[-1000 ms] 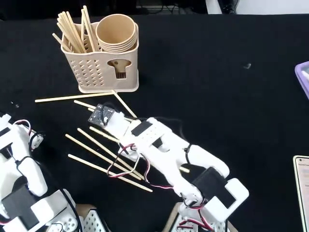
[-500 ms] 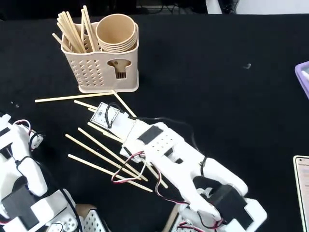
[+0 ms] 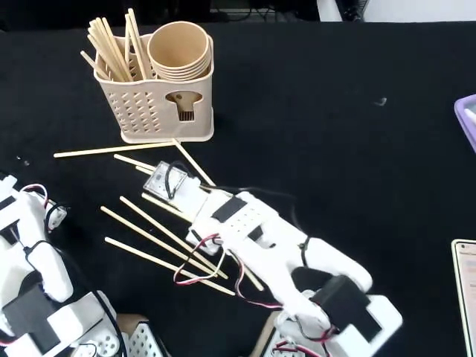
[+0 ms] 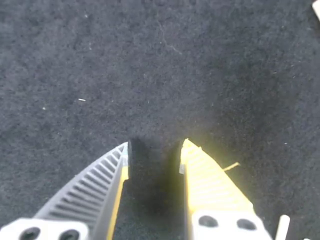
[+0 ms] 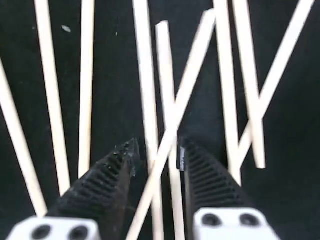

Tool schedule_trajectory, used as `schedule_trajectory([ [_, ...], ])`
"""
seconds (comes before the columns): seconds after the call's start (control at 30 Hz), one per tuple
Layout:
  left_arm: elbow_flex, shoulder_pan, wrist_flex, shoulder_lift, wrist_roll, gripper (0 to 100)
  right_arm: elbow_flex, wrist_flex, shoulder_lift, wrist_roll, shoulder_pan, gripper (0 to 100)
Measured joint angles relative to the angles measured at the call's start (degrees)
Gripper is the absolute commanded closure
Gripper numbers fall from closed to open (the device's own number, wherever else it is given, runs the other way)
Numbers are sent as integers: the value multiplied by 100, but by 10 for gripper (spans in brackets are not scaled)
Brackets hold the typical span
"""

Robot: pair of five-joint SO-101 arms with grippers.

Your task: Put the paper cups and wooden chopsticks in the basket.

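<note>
The basket (image 3: 156,111) stands near the far left of the black table (image 3: 335,149). A stack of paper cups (image 3: 178,48) fills its right compartment, and a bundle of chopsticks (image 3: 111,48) leans out over its left rim. One single chopstick (image 3: 111,149) lies just in front of the basket's base. Nearer the arms, the loose chopsticks (image 3: 149,235) fan out across the table, several crossing one another.

The right arm (image 3: 253,230) stretches low over this fan, its tip over the sticks. In the right wrist view, the right claw (image 5: 155,147) is parted a little with two or three crossed sticks running between its jaws; the jaws do not visibly pinch them.

The left arm (image 3: 33,290) sits folded at the table's near left corner, well apart from the sticks. Its left claw (image 4: 154,147) hangs over dark table with a narrow gap between the jaws and nothing in it.

A purple object (image 3: 467,119) and a white card (image 3: 465,275) sit at the right edge, well apart from the basket and the right arm, with a broad stretch of table between.
</note>
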State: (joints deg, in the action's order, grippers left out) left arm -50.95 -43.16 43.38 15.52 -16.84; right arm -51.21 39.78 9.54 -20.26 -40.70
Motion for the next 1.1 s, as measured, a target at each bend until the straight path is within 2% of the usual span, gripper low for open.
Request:
schedule_trajectory([
  [0.27,0,0,0,0,0,819,281,0,-510,18,18,890],
  [0.37,0,0,0,0,0,819,299,0,-510,18,18,982],
  [0.57,0,0,0,0,0,819,316,0,-475,26,18,988],
  [0.9,0,0,0,0,0,819,229,492,1301,62,0,988],
  [1.1,0,0,0,0,0,819,211,492,1626,62,0,988],
])
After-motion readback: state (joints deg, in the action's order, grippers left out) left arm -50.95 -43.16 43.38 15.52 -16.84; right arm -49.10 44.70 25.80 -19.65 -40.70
